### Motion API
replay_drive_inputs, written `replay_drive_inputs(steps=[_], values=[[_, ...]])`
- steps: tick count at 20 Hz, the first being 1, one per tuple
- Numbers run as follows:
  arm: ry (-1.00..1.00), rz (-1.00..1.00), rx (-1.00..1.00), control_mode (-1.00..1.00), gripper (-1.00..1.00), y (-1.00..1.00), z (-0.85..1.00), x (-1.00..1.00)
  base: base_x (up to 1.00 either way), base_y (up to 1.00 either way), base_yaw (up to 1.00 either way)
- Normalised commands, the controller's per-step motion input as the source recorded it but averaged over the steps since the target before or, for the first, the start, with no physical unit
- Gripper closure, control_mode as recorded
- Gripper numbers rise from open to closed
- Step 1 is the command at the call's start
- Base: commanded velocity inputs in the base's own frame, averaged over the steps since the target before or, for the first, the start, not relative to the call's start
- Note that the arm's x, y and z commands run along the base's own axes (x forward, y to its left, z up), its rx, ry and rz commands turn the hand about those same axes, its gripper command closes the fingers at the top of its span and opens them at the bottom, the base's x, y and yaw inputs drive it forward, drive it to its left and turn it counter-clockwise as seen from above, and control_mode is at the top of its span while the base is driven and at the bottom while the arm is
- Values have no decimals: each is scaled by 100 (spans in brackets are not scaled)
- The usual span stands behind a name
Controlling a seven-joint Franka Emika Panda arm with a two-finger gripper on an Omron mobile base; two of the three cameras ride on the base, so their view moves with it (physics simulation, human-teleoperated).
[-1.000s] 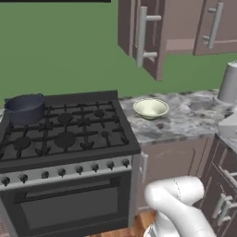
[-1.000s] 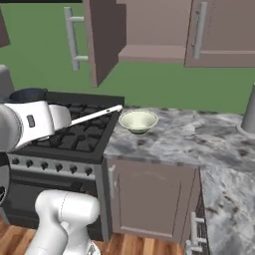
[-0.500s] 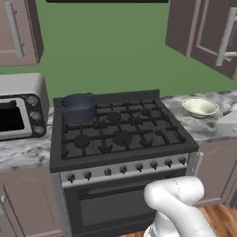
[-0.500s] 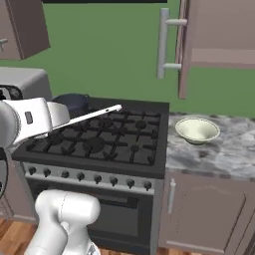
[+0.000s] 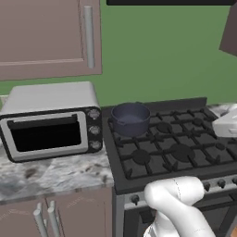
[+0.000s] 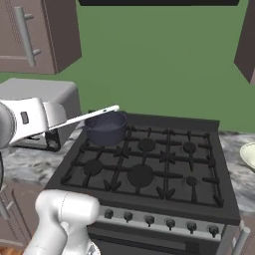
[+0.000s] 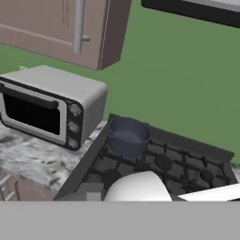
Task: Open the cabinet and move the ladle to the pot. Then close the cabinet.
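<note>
The whole view had swung left since half a second earlier, bringing a toaster oven [image 5: 51,121] beside the stove [image 6: 149,169]. The gripper [image 6: 52,115] was clamped on the ladle [image 6: 92,114]. Its far end was still short of the pot [image 6: 106,128], ahead of the fingers.

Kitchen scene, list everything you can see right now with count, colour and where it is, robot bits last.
pot: one, dark blue-grey, back left burner of the stove
stove: one, black grates, knobs along the front
toaster oven: one, silver-grey, counter left of the stove
wall cabinet: one, mauve-brown, above the toaster oven
bowl: one, pale cream, counter right of the stove
ladle: one, silvery-white, held over the stove near the pot
tool: one, white, shut on the ladle
</note>
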Motion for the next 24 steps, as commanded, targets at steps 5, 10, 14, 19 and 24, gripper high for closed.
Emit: replay_drive_inputs(steps=[5, 10, 14, 19, 24], values=[[0, 0, 0, 100, 100, 0, 0, 0, 100, 43, 0], [12, 2, 2, -100, 100, 2, -8, 60, 40, 12, 0], [26, 5, 4, -100, 100, 22, -41, 100, 0, 0, 0], [13, 3, 1, -100, 100, 52, -53, 100, 0, 0, 0], [-1, 1, 0, -100, 100, 54, -54, 100, 0, 0, 0]])
